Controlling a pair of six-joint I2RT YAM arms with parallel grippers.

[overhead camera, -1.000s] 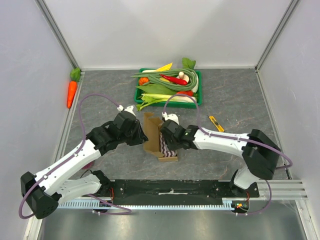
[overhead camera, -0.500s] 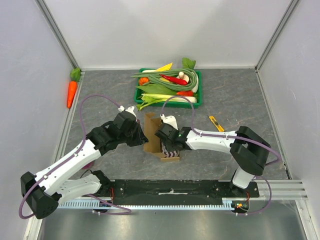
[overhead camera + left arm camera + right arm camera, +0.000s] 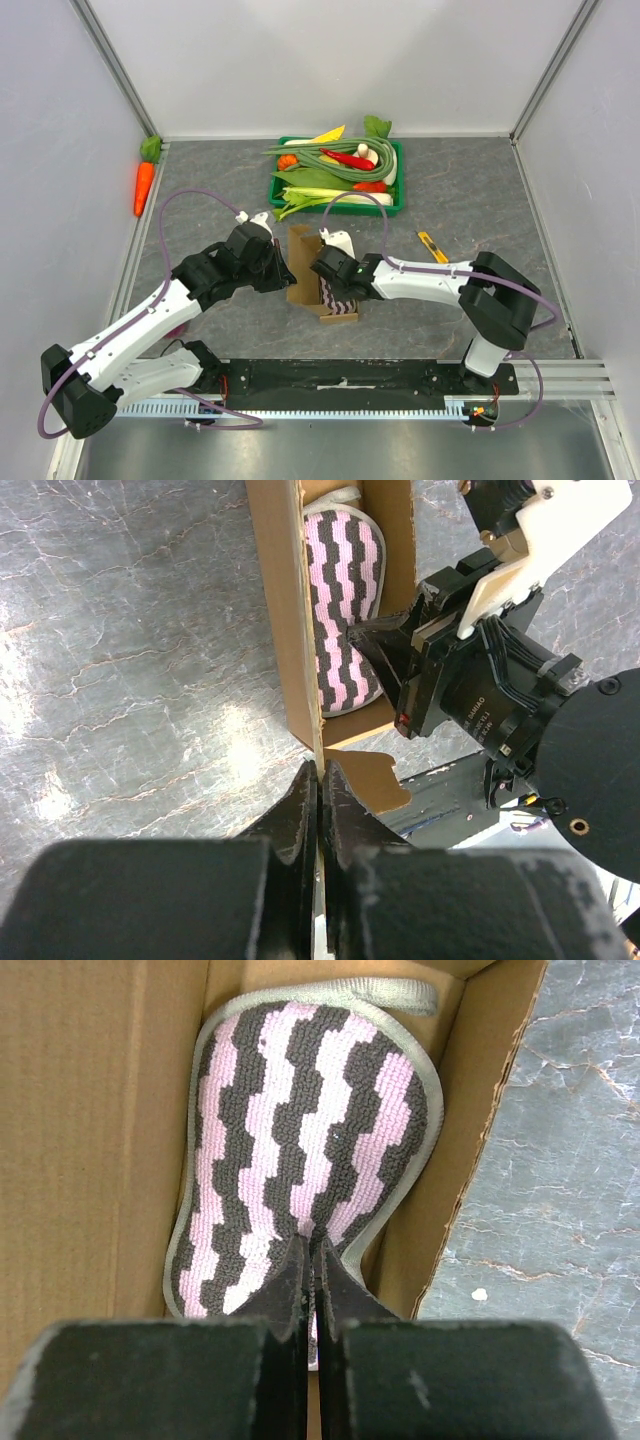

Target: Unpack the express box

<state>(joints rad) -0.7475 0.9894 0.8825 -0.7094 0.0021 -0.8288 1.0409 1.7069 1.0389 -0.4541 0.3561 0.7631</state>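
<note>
My left gripper [image 3: 320, 780] is pinched tight on the side wall of the express box [image 3: 283, 600]. My right gripper [image 3: 312, 1252] is closed on the pink-and-dark zigzag cloth [image 3: 305, 1130] lying inside. The box sits open-topped mid-bench between both arms, its long axis running near edge to far edge. The bench [image 3: 480, 200] is grey marbled with white walls [image 3: 330, 60] around it, and a green tray [image 3: 399, 175] sits at the far edge.

Matt cardboard express box [image 3: 90, 1110], looped-pile cloth [image 3: 300, 1140]
</note>
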